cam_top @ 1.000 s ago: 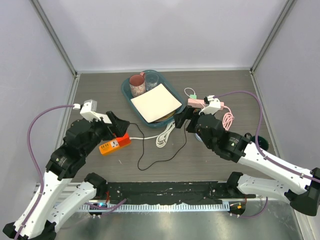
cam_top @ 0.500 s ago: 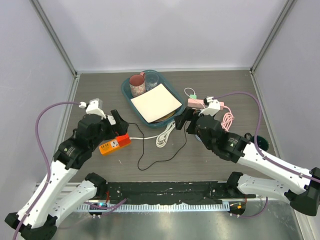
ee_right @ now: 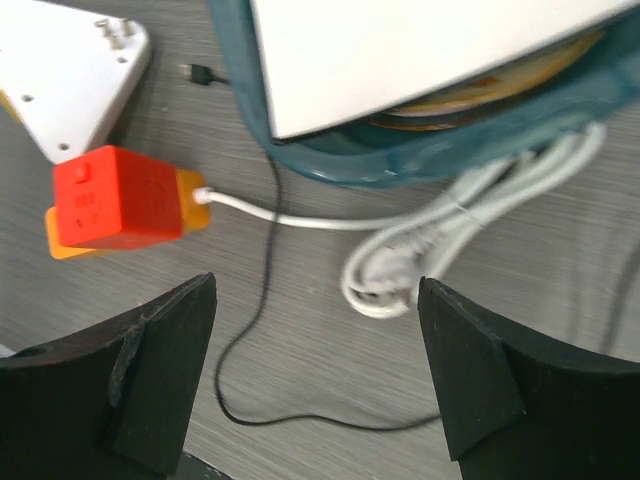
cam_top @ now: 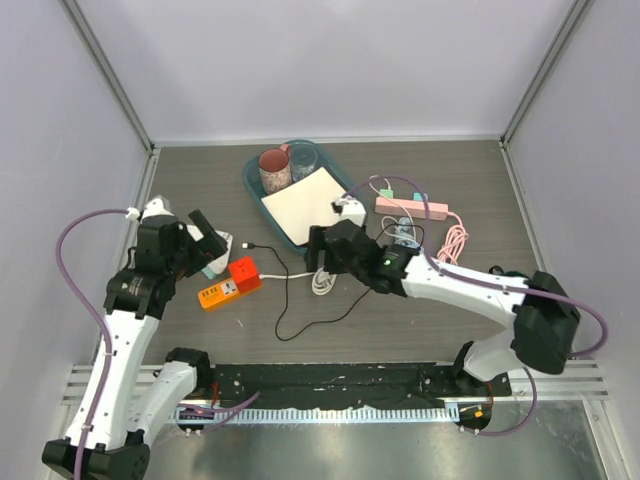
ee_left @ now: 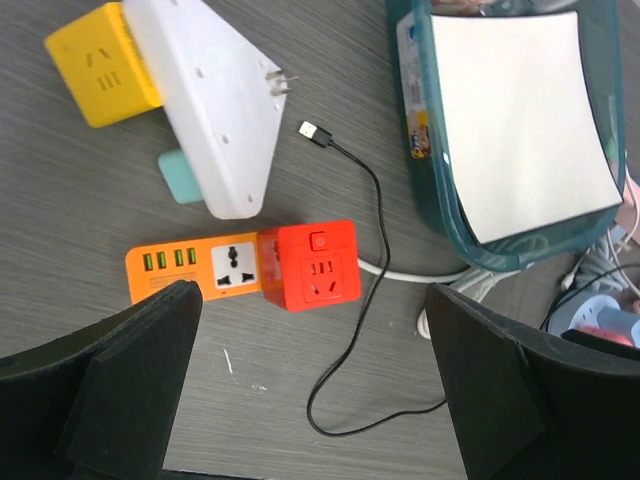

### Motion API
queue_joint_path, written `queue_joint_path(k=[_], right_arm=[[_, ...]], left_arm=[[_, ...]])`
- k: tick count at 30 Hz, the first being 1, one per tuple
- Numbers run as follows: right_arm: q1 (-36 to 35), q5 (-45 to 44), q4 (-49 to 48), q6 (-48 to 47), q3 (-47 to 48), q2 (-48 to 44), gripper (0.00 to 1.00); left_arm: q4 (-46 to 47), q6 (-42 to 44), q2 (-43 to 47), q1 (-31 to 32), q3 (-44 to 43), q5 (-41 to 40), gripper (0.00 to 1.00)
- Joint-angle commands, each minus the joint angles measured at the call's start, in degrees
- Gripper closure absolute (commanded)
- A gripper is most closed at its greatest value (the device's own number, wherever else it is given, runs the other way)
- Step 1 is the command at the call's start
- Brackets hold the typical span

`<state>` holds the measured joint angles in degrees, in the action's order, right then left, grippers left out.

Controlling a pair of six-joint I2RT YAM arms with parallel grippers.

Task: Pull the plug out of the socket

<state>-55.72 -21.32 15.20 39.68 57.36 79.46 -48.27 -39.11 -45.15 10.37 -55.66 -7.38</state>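
A dark grey wood-grain bench carries everything. At its far middle sits a teal plastic tray holding a flat white sheet, with a pink patterned mug and a clear glass at its far end.

The left gripper hangs above the bench's left side, its black fingers spread wide with nothing between them. The right gripper reaches across to the near edge of the tray, its fingers also spread and holding nothing.

Right of the tray lie a long pink power strip and a coiled pink cable. Left of the tray rests a white triangular adapter, prongs showing, with a yellow cube socket touching its far corner.

Just nearer than the adapter lies the orange socket strip. The red cube plug is seated on its right end, below and between the left gripper's fingers. A white cord leaves that end and runs to a looped white bundle by the tray. A thin black cable snakes past the red cube plug, its connector lying loose.
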Motion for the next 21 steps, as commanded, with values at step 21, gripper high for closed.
queue_joint_path(k=[21], right_arm=[[-10.3, -1.4, 6.7, -2.1, 43.8, 38.5, 0.07]], left_arm=[[-17.5, -23.7, 10.8, -5.1, 6.0, -26.9, 0.0]])
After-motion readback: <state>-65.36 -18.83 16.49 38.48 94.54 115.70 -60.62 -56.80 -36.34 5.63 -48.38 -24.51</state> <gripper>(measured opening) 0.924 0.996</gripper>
